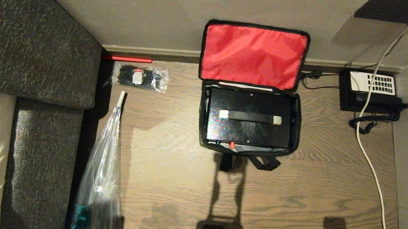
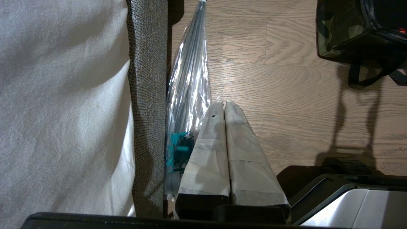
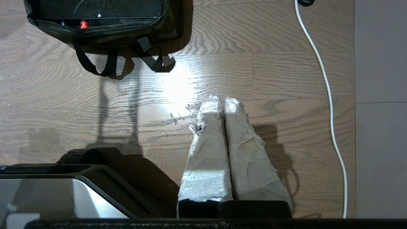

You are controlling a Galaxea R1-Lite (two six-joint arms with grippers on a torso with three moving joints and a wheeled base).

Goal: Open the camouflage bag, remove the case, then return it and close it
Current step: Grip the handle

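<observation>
The camouflage bag (image 1: 202, 118) stands on the wooden floor by the wall, its lid (image 1: 253, 55) thrown back against the wall with the red lining showing. Inside it lies the black case (image 1: 248, 128), handle (image 1: 250, 117) up, a small red button (image 1: 231, 144) at its near edge. One corner of the bag (image 2: 340, 35) shows in the left wrist view; its near rim (image 3: 95, 27) and straps show in the right wrist view. My left gripper (image 2: 224, 103) is shut and empty above the floor beside the sofa. My right gripper (image 3: 222, 99) is shut and empty over bare floor, short of the bag.
A grey sofa (image 1: 33, 43) fills the left side. A long clear plastic sleeve (image 1: 101, 172) lies along it, and a small clear packet (image 1: 139, 76) of black items sits near the wall. A black telephone (image 1: 371, 92) and a white cable (image 1: 371, 162) are on the right.
</observation>
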